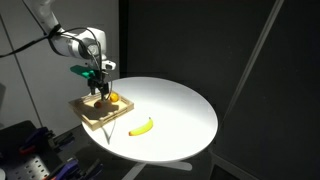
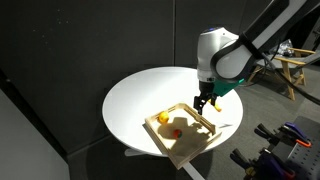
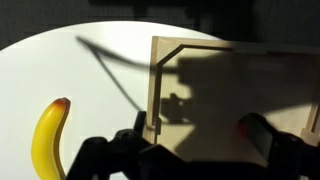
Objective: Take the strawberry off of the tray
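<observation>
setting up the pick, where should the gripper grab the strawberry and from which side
Probably grip the strawberry across its rounded middle, coming straight down from above. It is small and round and lies on the floor of the tray, whose low raised edges would likely block a sideways approach. Keep the open gripper clear of the orange fruit lying nearby in the tray.

Yellow banana point(image 1: 141, 126), white table point(image 1: 175, 105), light-wood tray point(image 3: 230, 85), perhaps dark-red strawberry point(image 2: 176, 132).

A spotlit round white table point(image 1: 175, 110) sits amid darkness. Hard shadows cross the shallow light-wood tray point(image 3: 215, 75), and the foreground seems blurred.
</observation>
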Tool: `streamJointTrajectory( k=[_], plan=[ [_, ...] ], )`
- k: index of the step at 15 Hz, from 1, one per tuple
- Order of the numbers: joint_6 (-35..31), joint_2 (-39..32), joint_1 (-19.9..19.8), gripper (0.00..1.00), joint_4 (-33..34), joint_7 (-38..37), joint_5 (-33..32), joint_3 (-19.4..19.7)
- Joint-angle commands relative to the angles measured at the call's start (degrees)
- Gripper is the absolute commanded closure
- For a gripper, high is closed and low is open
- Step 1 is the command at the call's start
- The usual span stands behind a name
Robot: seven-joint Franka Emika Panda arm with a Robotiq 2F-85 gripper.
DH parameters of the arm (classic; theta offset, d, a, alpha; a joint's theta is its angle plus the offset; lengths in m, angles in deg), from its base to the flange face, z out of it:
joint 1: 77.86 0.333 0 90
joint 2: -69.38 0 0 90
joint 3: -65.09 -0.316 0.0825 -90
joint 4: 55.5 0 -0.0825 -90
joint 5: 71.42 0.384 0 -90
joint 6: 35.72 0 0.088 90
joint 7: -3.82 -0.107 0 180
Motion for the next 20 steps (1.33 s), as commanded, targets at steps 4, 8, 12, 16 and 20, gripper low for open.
streamJointTrajectory(
  k=[4, 8, 12, 16, 20],
  plan=[
    [0.5, -4.5, 3.6, 0.0, 4.5, -6.2, -4.2, 0.8],
    [0.2, -7.3, 5.4, 0.0, 6.5, -7.2, -4.2, 1.0],
    [-0.3, -10.3, 6.6, 0.0, 8.9, -7.3, -4.0, 1.6],
    [-0.5, -13.2, 7.9, 0.0, 11.1, -7.2, -4.0, 2.1],
    [-0.9, -15.5, 9.3, 0.0, 13.0, -6.7, -4.0, 2.5]
  ],
)
